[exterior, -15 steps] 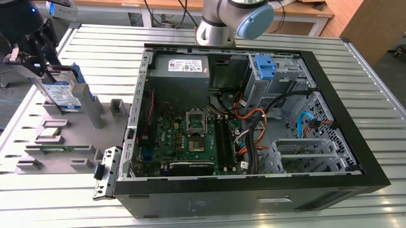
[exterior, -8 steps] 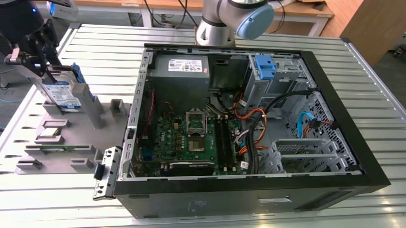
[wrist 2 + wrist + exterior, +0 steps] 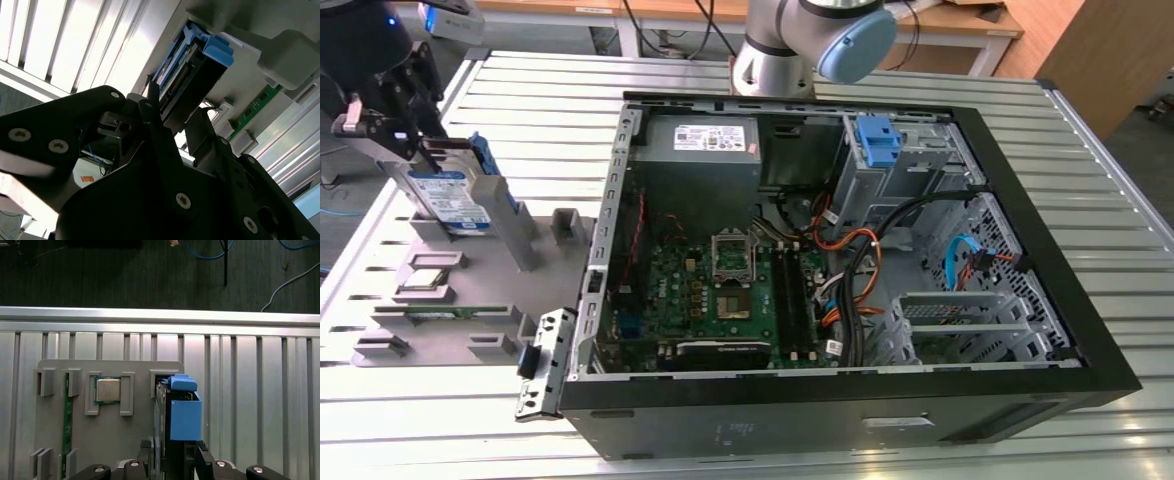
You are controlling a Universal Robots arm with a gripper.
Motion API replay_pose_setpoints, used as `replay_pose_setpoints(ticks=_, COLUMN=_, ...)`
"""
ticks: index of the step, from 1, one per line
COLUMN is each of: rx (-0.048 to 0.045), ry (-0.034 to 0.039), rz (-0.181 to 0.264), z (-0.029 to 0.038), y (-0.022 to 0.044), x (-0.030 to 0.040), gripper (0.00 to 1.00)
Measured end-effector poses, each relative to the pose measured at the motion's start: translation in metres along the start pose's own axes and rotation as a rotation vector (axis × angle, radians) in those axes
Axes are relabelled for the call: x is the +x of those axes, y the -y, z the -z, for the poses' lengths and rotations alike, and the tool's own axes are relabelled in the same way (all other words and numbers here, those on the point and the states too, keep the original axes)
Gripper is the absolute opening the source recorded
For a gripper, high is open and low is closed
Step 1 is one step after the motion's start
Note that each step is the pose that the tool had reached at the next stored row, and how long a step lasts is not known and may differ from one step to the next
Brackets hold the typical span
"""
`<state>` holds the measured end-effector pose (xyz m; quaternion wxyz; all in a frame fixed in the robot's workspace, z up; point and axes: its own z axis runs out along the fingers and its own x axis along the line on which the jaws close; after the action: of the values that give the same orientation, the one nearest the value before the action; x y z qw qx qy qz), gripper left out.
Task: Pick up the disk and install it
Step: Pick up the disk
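The disk (image 3: 454, 200) is a silver drive with a white-and-blue label and blue side rails. It stands on edge in a slot of the grey parts holder (image 3: 520, 235), at the exterior view's left. My gripper (image 3: 416, 148) comes down on its upper end from the far left. In the first wrist view the disk's blue rail (image 3: 185, 415) runs up between the two black fingers (image 3: 147, 446), and the gripper (image 3: 174, 447) is closing on the disk. The second wrist view shows the disk's connector end (image 3: 192, 72) just beyond the gripper (image 3: 172, 112).
The open computer case (image 3: 1067, 380) lies in the middle of the slatted metal table (image 3: 520, 90), with a blue bracket (image 3: 878, 140) in its far drive bay and cables beside it. The holder also carries a processor (image 3: 107, 390) and a green memory stick (image 3: 66, 420). The arm's base (image 3: 774, 50) stands behind the case.
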<state>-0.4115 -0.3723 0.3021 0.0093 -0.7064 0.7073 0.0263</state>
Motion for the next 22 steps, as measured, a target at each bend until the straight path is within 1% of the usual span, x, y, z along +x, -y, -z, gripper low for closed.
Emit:
replay_pose_setpoints(ticks=1, rx=0.0000, ry=0.0000, rz=0.000, z=0.0000, y=0.0000, x=0.0000, gripper=0.45)
replay_pose_setpoints(ticks=9, rx=0.0000, ry=0.0000, rz=0.000, z=0.0000, y=0.0002, x=0.0000, gripper=0.45)
replay_pose_setpoints(ticks=10, rx=0.0000, ry=0.0000, rz=0.000, z=0.0000, y=0.0002, x=0.0000, gripper=0.43)
replay_pose_setpoints(ticks=11, rx=-0.0001, ry=-0.0001, rz=0.000, z=0.0000, y=0.0002, x=0.0000, gripper=0.37)
replay_pose_setpoints(ticks=12, rx=-0.0001, ry=-0.0001, rz=0.000, z=0.0000, y=0.0003, x=0.0000, gripper=0.37)
replay_pose_setpoints(ticks=13, rx=-0.0001, ry=0.0000, rz=0.000, z=0.0000, y=0.0003, x=0.0000, gripper=0.35)
replay_pose_setpoints(ticks=22, rx=0.0000, ry=0.0000, rz=0.000, z=0.0000, y=0.0005, x=0.0000, gripper=0.35)
